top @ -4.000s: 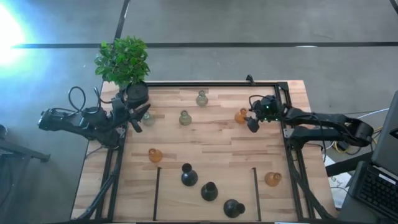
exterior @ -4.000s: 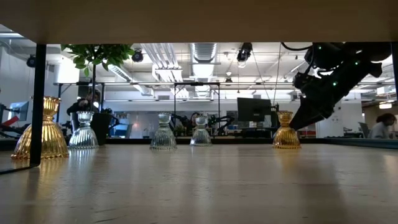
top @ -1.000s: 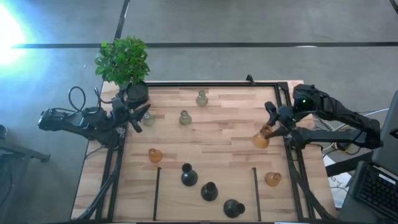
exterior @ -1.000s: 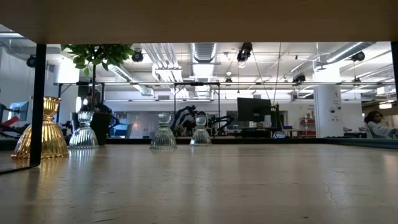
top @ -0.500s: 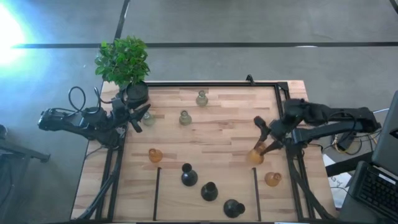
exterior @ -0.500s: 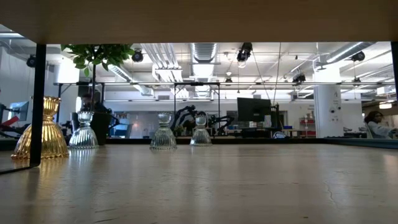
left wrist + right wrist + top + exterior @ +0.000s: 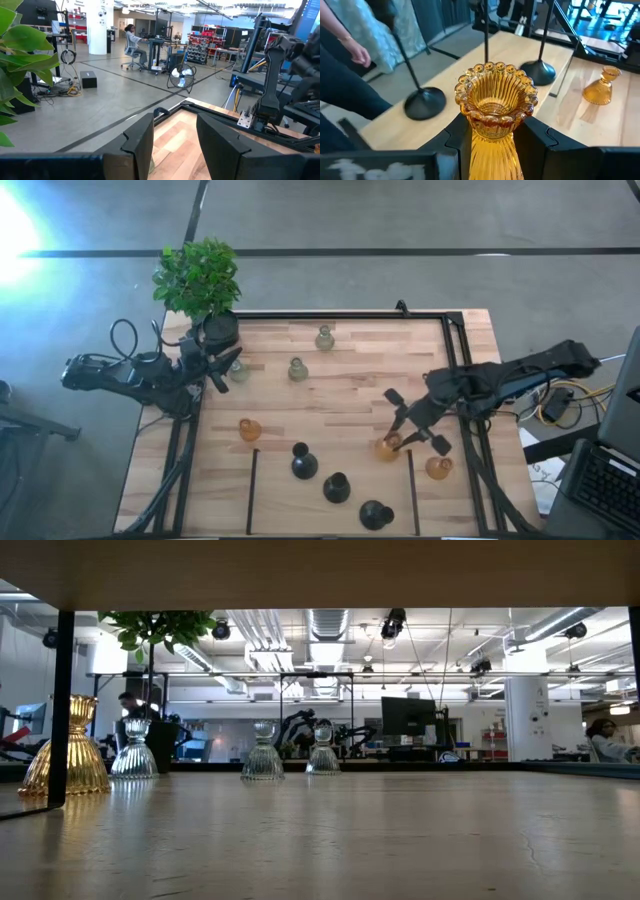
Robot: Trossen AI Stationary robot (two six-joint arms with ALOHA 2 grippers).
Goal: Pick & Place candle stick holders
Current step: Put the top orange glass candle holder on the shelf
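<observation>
While we carry an amber holder (image 7: 388, 447) in the right tool (image 7: 400, 438), we should set it down upright.

From above, it hangs beside the black divider rod (image 7: 411, 490); the left tool (image 7: 222, 368) waits near the plant (image 7: 197, 277), and its fingers hold nothing. At the right wrist, fingers (image 7: 540, 141) clamp the neck (image 7: 492, 145): we lower slowly, then release.

The middle of the counter (image 7: 350, 395) is free, from the pale holders to the near dividers. Three pale holders (image 7: 311, 353) stand near the far side. Three black holders (image 7: 336, 487) fill the near middle bay. The right tool (image 7: 405, 433), carrying an amber holder (image 7: 386, 448), hangs beside the right divider (image 7: 412, 490).
</observation>
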